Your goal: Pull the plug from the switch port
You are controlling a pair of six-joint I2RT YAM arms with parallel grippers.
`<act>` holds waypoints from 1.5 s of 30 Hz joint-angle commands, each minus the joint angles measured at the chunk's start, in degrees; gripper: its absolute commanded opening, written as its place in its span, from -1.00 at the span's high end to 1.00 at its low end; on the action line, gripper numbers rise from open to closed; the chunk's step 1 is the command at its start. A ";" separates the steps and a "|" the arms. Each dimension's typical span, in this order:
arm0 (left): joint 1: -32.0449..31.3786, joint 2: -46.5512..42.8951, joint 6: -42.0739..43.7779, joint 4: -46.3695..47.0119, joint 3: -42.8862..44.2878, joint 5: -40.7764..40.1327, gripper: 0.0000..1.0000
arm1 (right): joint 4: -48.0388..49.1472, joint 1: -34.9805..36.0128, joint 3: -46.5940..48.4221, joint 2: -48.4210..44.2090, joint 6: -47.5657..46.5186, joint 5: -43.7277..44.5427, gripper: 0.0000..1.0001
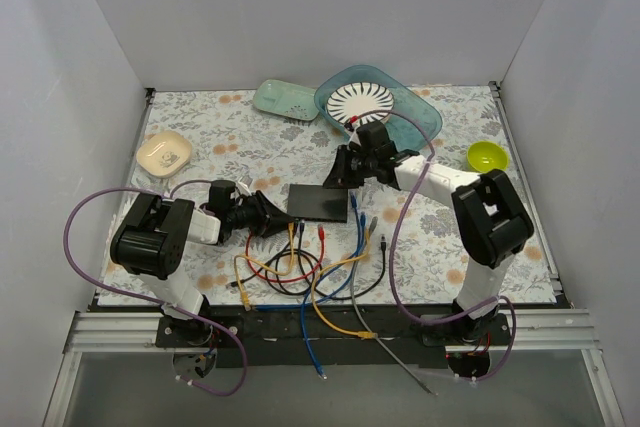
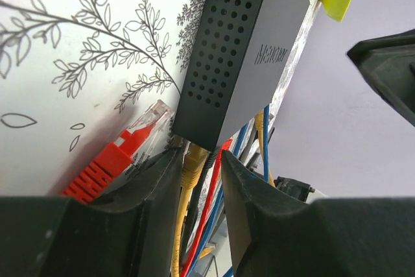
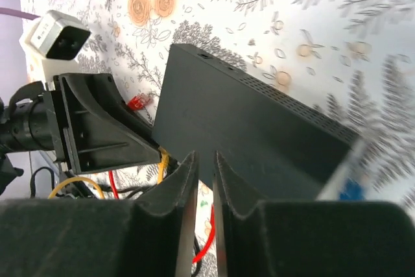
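Left gripper [image 2: 202, 160] fills the bottom of the left wrist view, its fingers [image 2: 149, 212] part open around the yellow plug [image 2: 194, 159] right where it enters the switch [image 2: 246, 43]. The red cable [image 2: 211, 192] runs through the same gap. The switch lies flat on the floral table [image 2: 78, 63], mid-frame in the top view, port edge toward the bottom of the frame, with cables [image 1: 310, 277] fanning out below it. Loose red plug [image 2: 123, 154] lies on the cloth just left of the fingers, in no port. Right gripper [image 3: 205, 160] sits at the switch's upper right corner in the top view. In its own view the fingers are drawn to a thin slit over the switch's edge; can't tell if they hold anything. Step in hand, as I read it, is drawing the yellow plug out. Doing it well probably means gripping the plug body rather than the cable, with the latch tab squeezed, and pulling straight back along the port axis with no twist. The switch is light and likely to slide, so the right arm should press or pin it first. Watch that the red cable isn't dragged along, and keep the pull short and steady.
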 commanded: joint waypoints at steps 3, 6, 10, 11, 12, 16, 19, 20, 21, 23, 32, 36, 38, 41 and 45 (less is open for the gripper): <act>-0.56 -0.31 -1.98 -0.68 -2.40 -4.60 0.41 | 2.50 1.42 3.70 8.89 1.33 -8.16 0.63; -0.56 0.21 -5.50 1.86 -3.45 -6.09 0.42 | 4.60 1.50 4.31 11.61 2.83 -9.48 0.66; -0.56 1.53 -9.02 4.33 -3.90 -7.24 0.43 | 5.40 1.59 4.05 13.99 4.15 -10.11 0.70; -0.65 1.80 -9.46 4.42 -3.81 -7.32 0.43 | 5.49 1.59 3.79 14.17 4.16 -10.11 0.71; -0.56 1.80 -9.55 4.33 -3.63 -7.67 0.43 | 5.66 1.68 3.35 14.26 4.16 -10.11 0.71; -0.56 1.80 -9.63 2.93 -3.37 -8.99 0.46 | 5.40 1.77 2.30 14.52 3.37 -10.02 0.73; -0.56 2.06 -10.86 3.19 -3.98 -10.05 0.51 | 5.40 1.68 1.33 14.78 3.10 -9.84 0.73; -0.56 2.24 -11.30 3.45 -3.98 -10.22 0.54 | 5.49 1.68 1.06 14.79 3.10 -10.02 0.74; -0.56 2.85 -12.00 3.45 -4.16 -10.40 0.55 | 5.58 1.68 0.89 14.87 3.10 -10.02 0.74; -0.56 3.64 -12.71 3.89 -4.16 -10.66 0.56 | 5.84 1.68 0.45 14.87 3.19 -10.02 0.74; -0.56 6.37 -18.51 2.67 -2.50 -10.75 0.49 | 5.75 1.68 0.01 15.05 3.01 -10.11 0.74; -0.56 6.89 -17.90 -0.14 -0.92 -10.40 0.57 | 5.49 1.68 -0.17 14.96 2.75 -10.11 0.75; -0.56 7.24 -17.29 -1.29 -0.65 -10.14 0.68 | 5.49 1.68 -0.17 14.87 2.66 -9.93 0.75; -0.56 7.77 -16.58 -1.03 -1.00 -9.35 0.91 | 5.40 1.59 -0.26 14.70 2.66 -9.76 0.75; -0.56 8.04 -15.27 0.37 -1.96 -8.03 1.00 | 5.22 1.68 -0.26 14.79 2.57 -9.84 0.76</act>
